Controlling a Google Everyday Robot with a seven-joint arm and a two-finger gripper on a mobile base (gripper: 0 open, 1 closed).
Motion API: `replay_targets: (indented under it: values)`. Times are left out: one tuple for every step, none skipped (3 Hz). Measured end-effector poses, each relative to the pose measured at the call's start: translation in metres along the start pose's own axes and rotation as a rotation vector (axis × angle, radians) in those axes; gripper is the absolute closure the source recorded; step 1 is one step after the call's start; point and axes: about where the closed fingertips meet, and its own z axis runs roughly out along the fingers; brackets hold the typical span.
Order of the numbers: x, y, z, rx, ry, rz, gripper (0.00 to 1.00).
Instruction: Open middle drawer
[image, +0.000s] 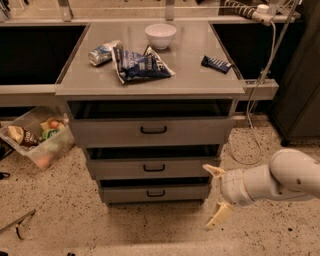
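Grey-fronted, the middle drawer is sitting second down under the worktop, and your gripper is hovering released, spread wide and holding nothing, near that drawer's right end.
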Motion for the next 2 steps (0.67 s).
replay_targets:
  values:
    - [0.004, -0.033, 0.056, 0.084, -0.100, -0.073, 0.00]
    - [0.001, -0.071, 0.097, 0.163, -0.107, -0.131, 0.00]
